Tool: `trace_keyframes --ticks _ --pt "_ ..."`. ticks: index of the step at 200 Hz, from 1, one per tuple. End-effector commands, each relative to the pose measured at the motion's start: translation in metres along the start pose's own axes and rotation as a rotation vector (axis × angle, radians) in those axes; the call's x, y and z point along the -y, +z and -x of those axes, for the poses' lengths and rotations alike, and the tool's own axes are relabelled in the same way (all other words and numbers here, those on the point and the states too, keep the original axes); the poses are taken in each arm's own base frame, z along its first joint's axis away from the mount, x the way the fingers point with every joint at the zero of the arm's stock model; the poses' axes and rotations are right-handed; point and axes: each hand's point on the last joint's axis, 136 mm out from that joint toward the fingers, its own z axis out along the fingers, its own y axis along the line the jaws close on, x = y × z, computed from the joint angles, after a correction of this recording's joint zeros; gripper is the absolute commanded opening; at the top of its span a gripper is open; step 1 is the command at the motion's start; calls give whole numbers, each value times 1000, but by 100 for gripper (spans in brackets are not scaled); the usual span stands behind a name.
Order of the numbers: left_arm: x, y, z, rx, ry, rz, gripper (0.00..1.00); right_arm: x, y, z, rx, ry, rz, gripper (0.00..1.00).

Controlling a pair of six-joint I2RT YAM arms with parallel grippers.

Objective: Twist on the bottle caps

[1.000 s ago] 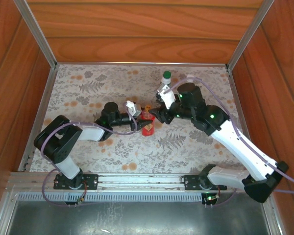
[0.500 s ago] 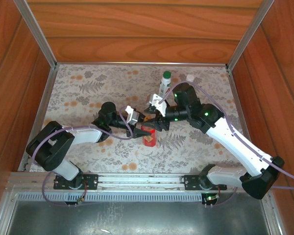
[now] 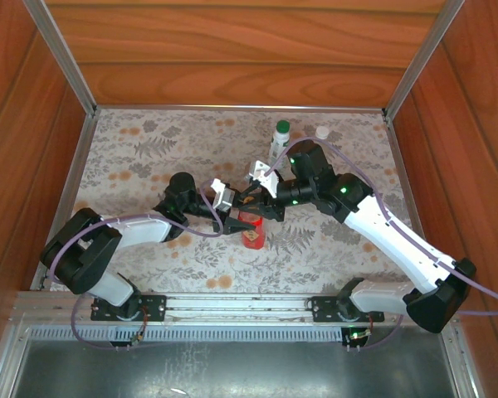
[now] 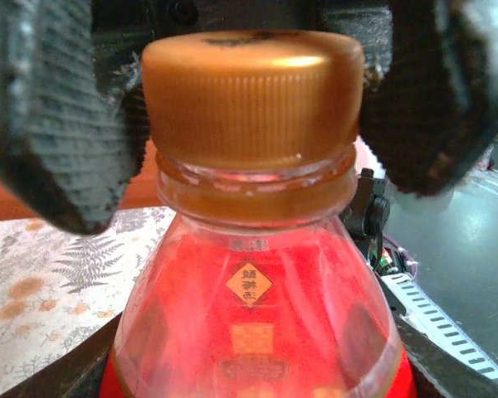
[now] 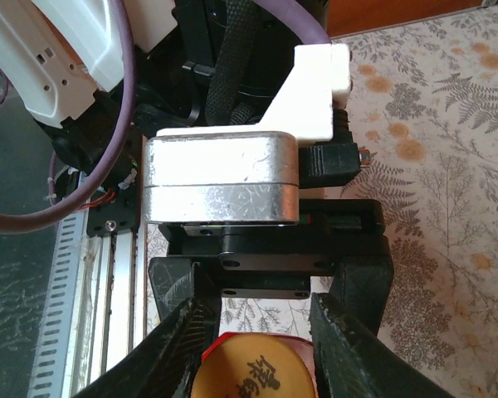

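Orange-red cap (image 4: 253, 95), finely ribbed plastic, tops glossy translucent red bottle (image 4: 257, 332).

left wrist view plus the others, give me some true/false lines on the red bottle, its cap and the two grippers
1. The red plastic bottle is held above the floral tablecloth. True.
2. The orange-red ribbed plastic cap lies on the cloth beside the bottle. False: it sits on the bottle's neck.
3. The right gripper straddles that cap, one finger on each side. True.
4. The left gripper hangs open, away from the bottle. False: it is shut on the bottle's body.
5. The white bottle farther back carries a round green cap. True.
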Motion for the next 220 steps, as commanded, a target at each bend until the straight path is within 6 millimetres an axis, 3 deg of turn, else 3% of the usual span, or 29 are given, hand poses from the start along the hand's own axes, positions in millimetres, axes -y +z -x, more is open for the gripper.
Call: trace_keyframes --ticks 1,25,74,154,185,220 --pt "0 2 7 12 37 -10 59 -2 -6 10 32 -6 8 40" --pt "-1 2 7 11 35 -1 59 -3 -5 7 31 -3 9 48" --pt "-2 3 5 8 26 -7 59 6 -7 10 47 -4 -49 49" --pt "-7 1 9 12 26 30 59 8 -2 2 12 22 -42 29" --pt "-45 0 17 25 25 229 58 24 -2 1 1 44 -131 29" --pt "-103 -15 33 61 25 529 59 80 -5 -12 -38 138 -424 28"
